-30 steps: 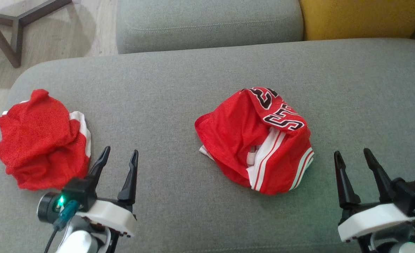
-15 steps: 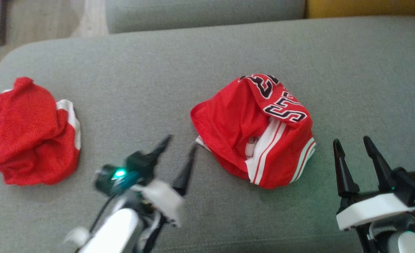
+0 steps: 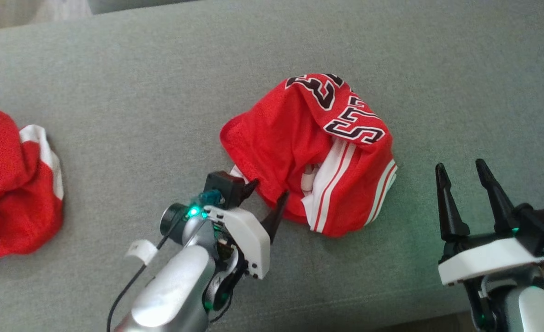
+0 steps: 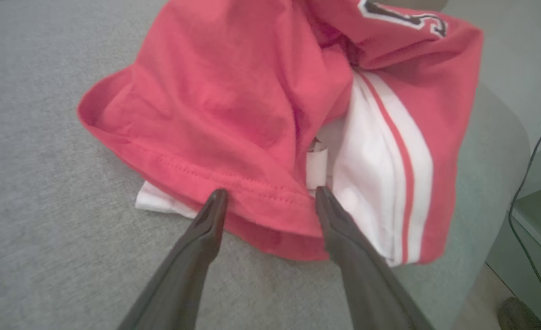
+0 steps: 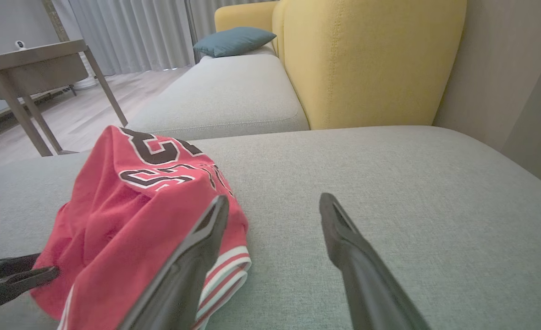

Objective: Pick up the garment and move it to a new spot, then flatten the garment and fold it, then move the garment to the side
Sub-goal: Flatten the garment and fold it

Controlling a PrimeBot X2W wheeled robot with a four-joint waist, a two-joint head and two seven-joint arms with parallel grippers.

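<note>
Item one, the garment: a red jersey with white side stripes and black-and-white lettering, lying crumpled in a heap near the middle of the grey sofa seat, its lettered part on the far side and its striped part towards the near right. Item two, my left gripper: jaws spread wide and holding nothing, the two dark fingertips set at the near left hem of the garment. In the left wrist view a run of stitched red hem lies between them, with a white edge poking out beneath it on the left; I cannot tell whether the tips touch the cloth. Item three, my right gripper: jaws also spread wide and empty, fingers pointing towards the far side, above bare seat to the right of the garment and apart from it. Item four, a second red cloth with a white band, bunched at the far left of the seat, well apart from the garment. Item five, background in the right wrist view: a yellow backrest, a blue pillow and a grey table on a pale floor.
</note>
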